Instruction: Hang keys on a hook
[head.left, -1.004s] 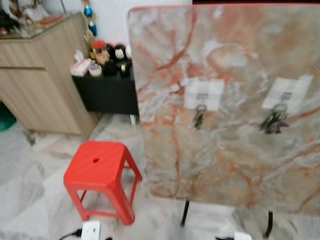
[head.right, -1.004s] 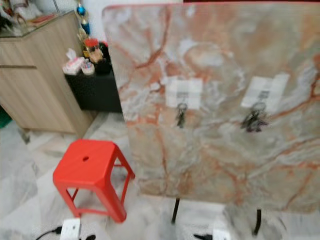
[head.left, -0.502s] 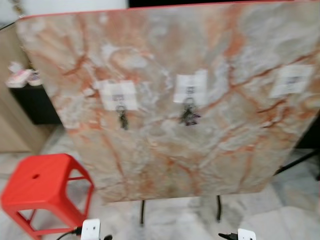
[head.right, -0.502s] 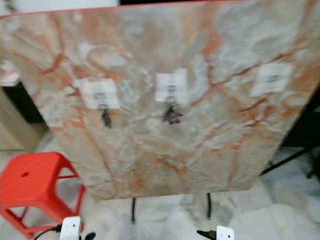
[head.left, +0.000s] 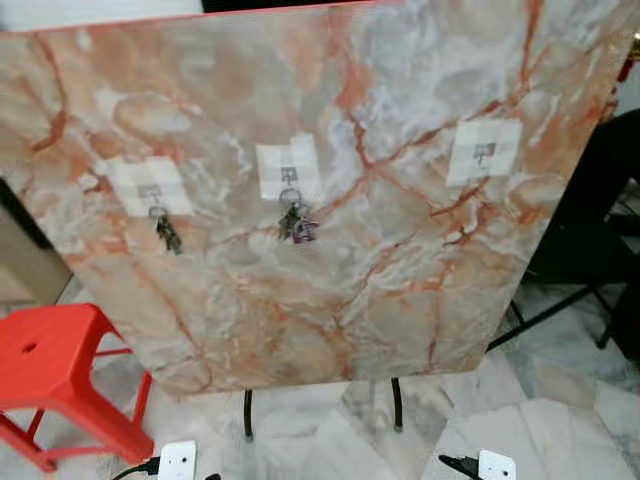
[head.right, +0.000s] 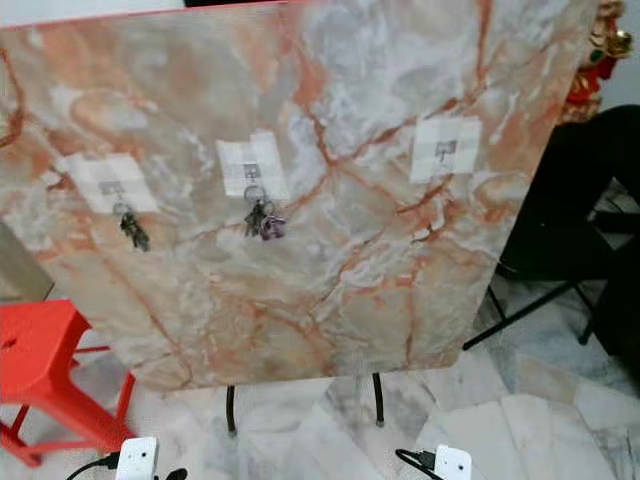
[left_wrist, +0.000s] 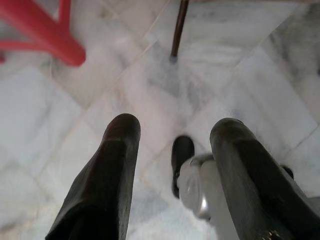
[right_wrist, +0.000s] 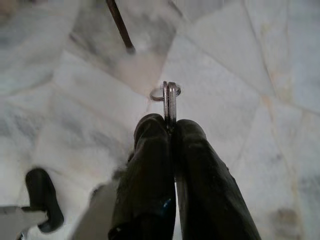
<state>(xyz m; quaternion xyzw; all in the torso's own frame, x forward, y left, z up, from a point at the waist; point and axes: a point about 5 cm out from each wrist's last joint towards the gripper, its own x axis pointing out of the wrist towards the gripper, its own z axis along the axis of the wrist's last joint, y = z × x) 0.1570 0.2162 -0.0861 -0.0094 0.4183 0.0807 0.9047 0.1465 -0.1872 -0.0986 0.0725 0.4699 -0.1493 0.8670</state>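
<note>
An upright marble-patterned board (head.left: 380, 290) carries three white hook pads. A small key (head.left: 168, 235) bunch hangs from the left hook (head.left: 150, 188), and a key bunch (head.left: 297, 224) hangs from the middle hook (head.left: 288, 170). The right hook (head.left: 484, 152) is bare. My right gripper (right_wrist: 170, 125) hangs low over the floor, shut on a metal key with a ring (right_wrist: 169, 94) that sticks out past its fingertips. My left gripper (left_wrist: 172, 131) also hangs over the floor, open with nothing between its fingers.
A red plastic stool (head.left: 48, 362) stands on the marble floor at the board's left. The board rests on thin black legs (head.left: 247, 415). Black furniture with slanting legs (head.left: 590, 220) stands close on the right.
The camera has swung to the right, so the board has slid left in the picture and the bare third hook has come into view. The cabinet and shelf have mostly left the frame.
</note>
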